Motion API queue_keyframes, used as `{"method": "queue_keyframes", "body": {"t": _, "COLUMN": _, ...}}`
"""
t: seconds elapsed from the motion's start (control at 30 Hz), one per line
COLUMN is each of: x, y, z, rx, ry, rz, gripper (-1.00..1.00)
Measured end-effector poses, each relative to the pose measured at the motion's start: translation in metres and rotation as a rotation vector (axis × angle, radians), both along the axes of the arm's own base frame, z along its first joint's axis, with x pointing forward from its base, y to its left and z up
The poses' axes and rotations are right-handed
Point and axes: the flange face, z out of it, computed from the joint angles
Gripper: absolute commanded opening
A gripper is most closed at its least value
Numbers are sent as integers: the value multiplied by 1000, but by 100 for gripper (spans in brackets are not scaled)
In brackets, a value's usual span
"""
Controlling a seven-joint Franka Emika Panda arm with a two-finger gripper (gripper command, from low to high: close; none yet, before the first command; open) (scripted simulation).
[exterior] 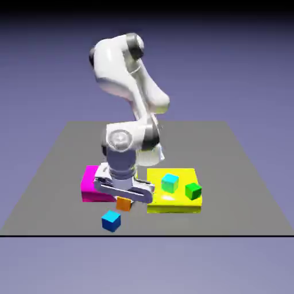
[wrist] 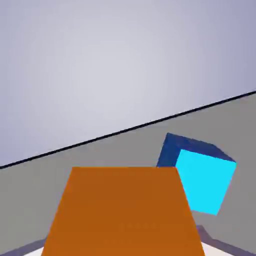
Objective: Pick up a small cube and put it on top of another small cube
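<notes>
**Orange cube held above the table, blue cube just below it**

The gripper (exterior: 124, 202) is clenched on the orange cube (exterior: 124, 203), lifted off the grey table (exterior: 57, 172) at lower centre of the exterior view. The blue cube (exterior: 111, 220) rests on the table just below and left of it. In the hand view the orange cube (wrist: 122, 212) fills the bottom, the blue cube (wrist: 200, 175) at its right.

magenta slab (exterior: 89, 179), yellow slab (exterior: 172, 201), teal cube (exterior: 169, 183), green cube (exterior: 193, 190)

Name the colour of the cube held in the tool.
Orange; the small cube shows best in the hand view.
</notes>
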Motion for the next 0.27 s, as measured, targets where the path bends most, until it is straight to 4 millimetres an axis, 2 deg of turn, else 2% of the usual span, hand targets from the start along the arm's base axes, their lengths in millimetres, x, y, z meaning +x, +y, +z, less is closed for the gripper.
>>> {"method": "queue_keyframes", "body": {"t": 0.03, "x": -3, "y": -11, "z": -2, "rx": 19, "ry": 14, "rz": -30, "gripper": -100}}
{"method": "queue_keyframes", "body": {"t": 0.07, "x": -3, "y": -11, "z": -2, "rx": 19, "ry": 14, "rz": -30, "gripper": -100}}
{"method": "queue_keyframes", "body": {"t": 0.17, "x": -19, "y": -2, "z": -61, "rx": 19, "ry": 14, "rz": -30, "gripper": -100}}
{"method": "queue_keyframes", "body": {"t": 0.2, "x": -21, "y": -1, "z": -68, "rx": 19, "ry": 14, "rz": -30, "gripper": 100}}
{"method": "queue_keyframes", "body": {"t": 0.27, "x": -21, "y": -1, "z": -68, "rx": 16, "ry": 14, "rz": -29, "gripper": 100}}
